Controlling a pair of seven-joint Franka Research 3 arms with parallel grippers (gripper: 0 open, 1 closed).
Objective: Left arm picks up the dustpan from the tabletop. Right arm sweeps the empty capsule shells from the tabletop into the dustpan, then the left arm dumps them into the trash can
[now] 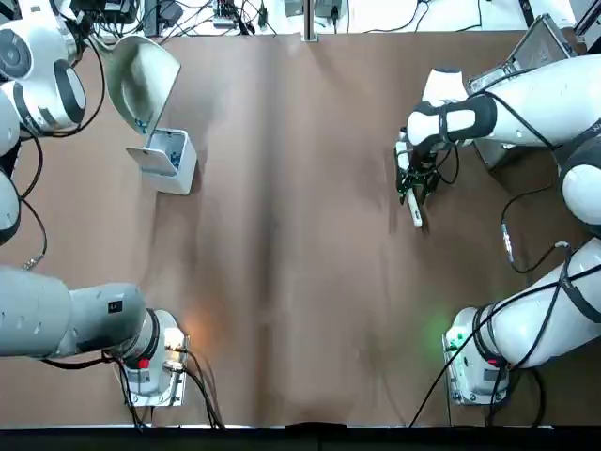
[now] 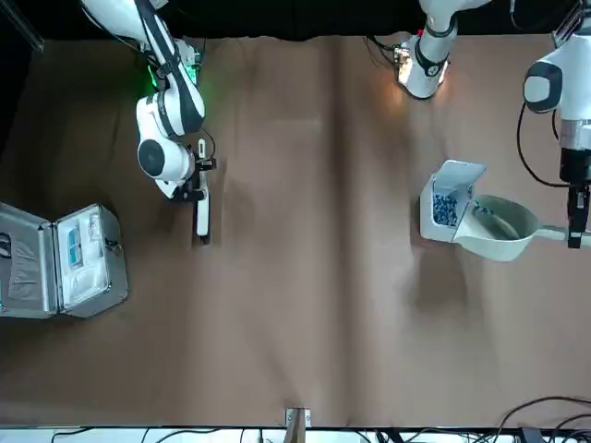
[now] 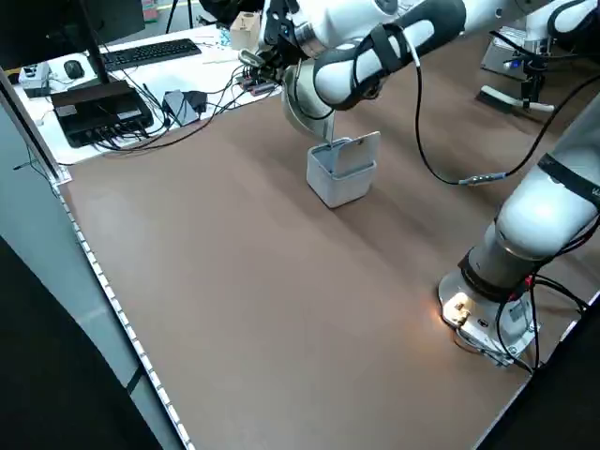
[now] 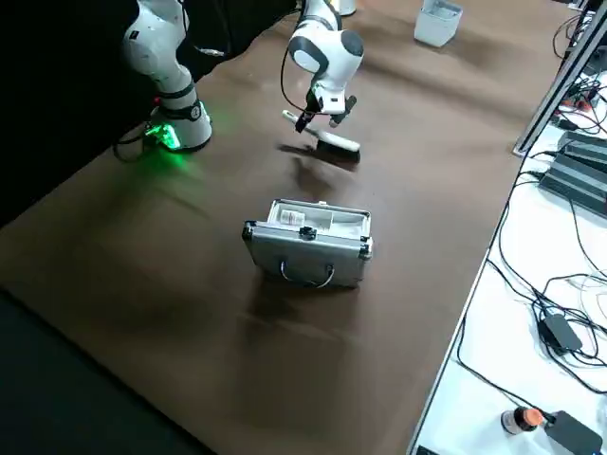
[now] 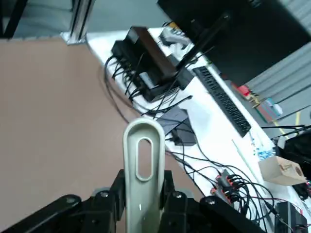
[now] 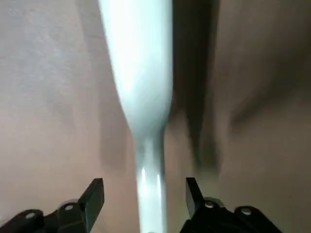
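The dustpan (image 1: 141, 80) hangs tilted above the far left part of the worktop (image 1: 300, 282), its scoop mouth pointing down at the trash can (image 1: 169, 162) just below it. In the front view the scoop lip (image 2: 480, 242) touches or nearly touches the bin's white rim, and a cluster of blue-white capsule shells (image 2: 446, 209) lies inside the bin. The bin's lid (image 3: 353, 156) stands up behind its opening.

The left gripper (image 5: 141, 204) is pinching the dustpan's thin handle between its fingers (image 5: 116, 189), with the looped end (image 5: 143, 150) of the handle sticking out beyond them. The left arm (image 3: 394, 42) reaches over from the near left corner.

On the right side of the worktop, the right gripper (image 1: 413, 188) hovers low over a slim white brush (image 1: 417, 214). In the right wrist view its fingers (image 6: 95, 194) are spread apart, standing on either side of the brush's narrow handle (image 6: 150, 184) without touching it; whether the brush rests flat on the worktop cannot be told.

At the far right, beyond the right arm (image 1: 526, 103), an open grey metal case (image 2: 65, 258) sits on the worktop. Cables, a keyboard (image 3: 150, 53) and other electronics lie on a white desk past the far edge.
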